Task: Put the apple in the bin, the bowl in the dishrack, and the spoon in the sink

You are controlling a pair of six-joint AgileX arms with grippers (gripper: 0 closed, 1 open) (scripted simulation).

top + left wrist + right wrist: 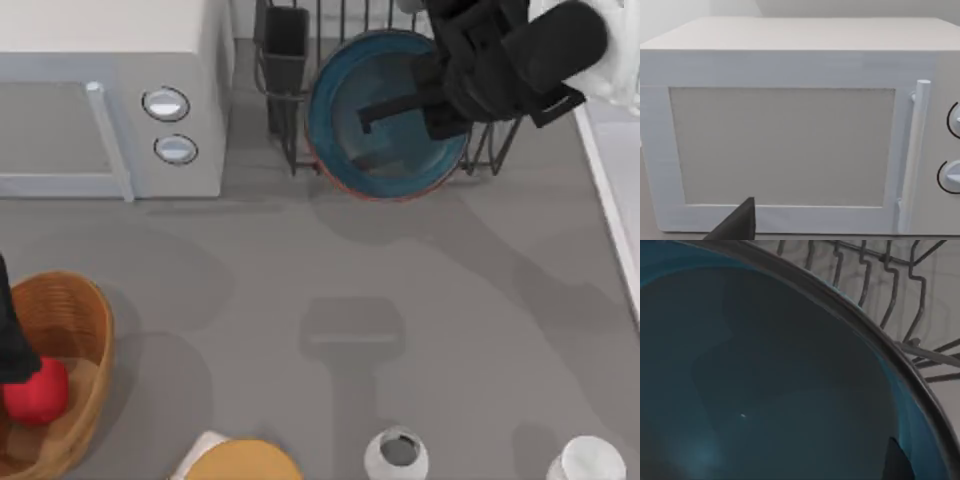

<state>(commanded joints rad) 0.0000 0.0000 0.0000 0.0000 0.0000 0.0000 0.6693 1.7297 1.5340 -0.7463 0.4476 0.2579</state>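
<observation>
Right fingers (pixel 375 112) over one bowl (pixel 345 130), one apple (pixel 38 392) in bin (pixel 85 310)

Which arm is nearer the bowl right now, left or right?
Right. The right gripper hangs directly over the bowl at the dishrack. The left arm is far off at the table's left edge, beside the apple in the bin.

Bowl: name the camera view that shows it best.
The top view: the whole blue bowl is seen resting on the dishrack, partly under the right arm. The right wrist view has just its dark inside and rim close up. The left wrist view faces the microwave.
</observation>
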